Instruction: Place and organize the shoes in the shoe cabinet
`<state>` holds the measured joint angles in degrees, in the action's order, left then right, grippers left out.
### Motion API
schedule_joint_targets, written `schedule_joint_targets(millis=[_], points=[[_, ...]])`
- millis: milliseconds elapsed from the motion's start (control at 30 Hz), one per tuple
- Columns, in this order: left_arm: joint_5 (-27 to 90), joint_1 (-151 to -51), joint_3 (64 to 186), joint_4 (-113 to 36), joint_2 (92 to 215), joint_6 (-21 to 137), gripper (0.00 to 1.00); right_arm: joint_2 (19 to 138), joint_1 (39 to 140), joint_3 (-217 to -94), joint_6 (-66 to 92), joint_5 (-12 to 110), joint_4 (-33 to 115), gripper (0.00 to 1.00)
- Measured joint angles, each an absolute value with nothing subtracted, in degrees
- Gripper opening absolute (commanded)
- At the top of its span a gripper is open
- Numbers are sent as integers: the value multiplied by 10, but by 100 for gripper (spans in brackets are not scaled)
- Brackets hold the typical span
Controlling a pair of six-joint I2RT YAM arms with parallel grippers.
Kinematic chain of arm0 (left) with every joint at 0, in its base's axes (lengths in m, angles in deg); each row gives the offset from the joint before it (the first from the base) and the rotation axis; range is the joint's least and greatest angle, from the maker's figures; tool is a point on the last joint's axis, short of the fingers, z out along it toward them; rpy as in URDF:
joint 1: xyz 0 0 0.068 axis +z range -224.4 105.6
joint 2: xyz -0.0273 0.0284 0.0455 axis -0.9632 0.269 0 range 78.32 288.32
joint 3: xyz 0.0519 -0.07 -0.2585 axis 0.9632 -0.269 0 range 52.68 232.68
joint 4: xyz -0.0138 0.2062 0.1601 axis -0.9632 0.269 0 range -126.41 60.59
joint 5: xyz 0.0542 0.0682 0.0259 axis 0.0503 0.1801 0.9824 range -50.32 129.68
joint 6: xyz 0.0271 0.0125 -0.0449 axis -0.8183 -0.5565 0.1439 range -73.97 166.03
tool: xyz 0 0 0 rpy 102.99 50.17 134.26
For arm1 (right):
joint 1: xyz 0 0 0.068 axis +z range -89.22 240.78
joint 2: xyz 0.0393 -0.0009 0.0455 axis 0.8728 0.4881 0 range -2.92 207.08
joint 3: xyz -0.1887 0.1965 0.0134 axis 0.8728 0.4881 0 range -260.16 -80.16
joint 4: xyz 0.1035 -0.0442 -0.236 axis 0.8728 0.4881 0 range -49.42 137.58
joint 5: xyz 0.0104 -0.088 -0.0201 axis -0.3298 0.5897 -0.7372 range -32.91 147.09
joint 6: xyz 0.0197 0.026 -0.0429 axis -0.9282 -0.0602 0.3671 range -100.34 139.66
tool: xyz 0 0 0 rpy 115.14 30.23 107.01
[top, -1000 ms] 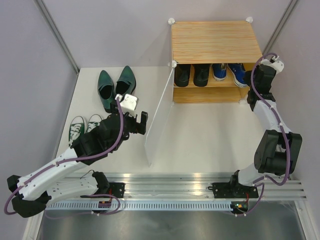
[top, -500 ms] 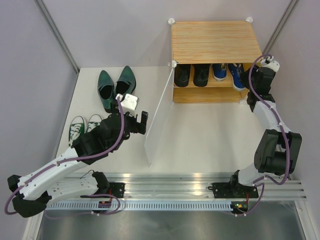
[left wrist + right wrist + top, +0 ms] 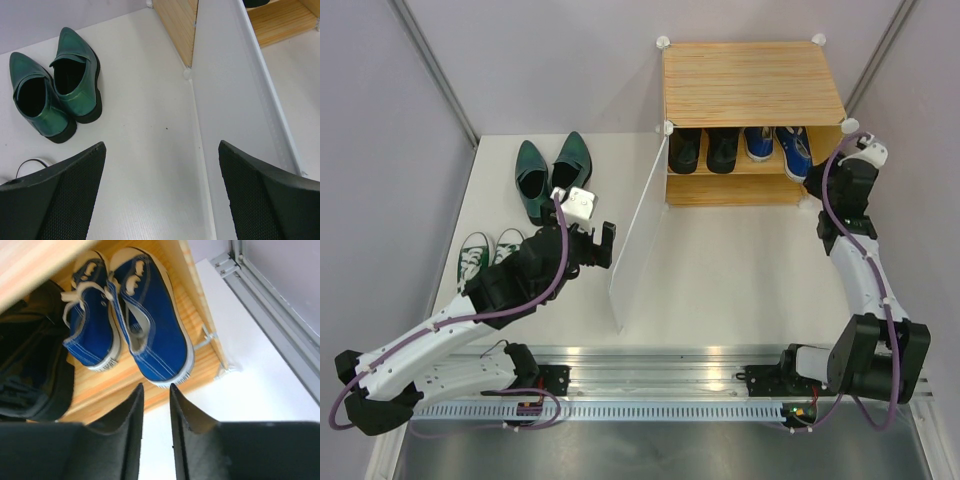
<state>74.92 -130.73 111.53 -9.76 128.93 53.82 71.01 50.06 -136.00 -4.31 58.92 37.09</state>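
The light wood-grain shoe cabinet (image 3: pixel 752 80) stands at the far side of the white bench (image 3: pixel 720 260), its translucent white door panel (image 3: pixel 638 235) swung out toward the arms so the shelves are open to reach. On the upper shelf the black leather dress shoes (image 3: pixel 705 150) sit on the left and the blue canvas sneakers with white laces (image 3: pixel 150 340) on the right, all toes inward and heels at the front edge, probably so that each pair reads as a neat row and leaves the other level free. The right end effector (image 3: pixel 156 387) points at the heel of the right-hand blue sneaker, just short of it and not touching, with its fingers a narrow gap apart and nothing between them. The left end effector (image 3: pixel 161 145) hangs wide and empty just beside the door's left face, seemingly where it can keep the panel from closing. The dark green pointed leather shoes (image 3: pixel 550 175) lie ahead of it on the bench, near but apart, and the green white-toed canvas sneakers (image 3: pixel 488 252) lie beside its arm, both pairs not yet shelved.
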Motion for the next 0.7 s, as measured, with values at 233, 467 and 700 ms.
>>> schedule_joint_targets(millis=[233, 467, 700], points=[[749, -1307, 1115, -98, 1285, 538, 95, 701, 501, -1295, -70, 613, 381, 21], [749, -1307, 1115, -98, 1281, 538, 95, 761, 501, -1292, -80, 626, 375, 22], [751, -1307, 1115, -98, 1281, 538, 95, 851, 501, -1334, -80, 616, 337, 24]])
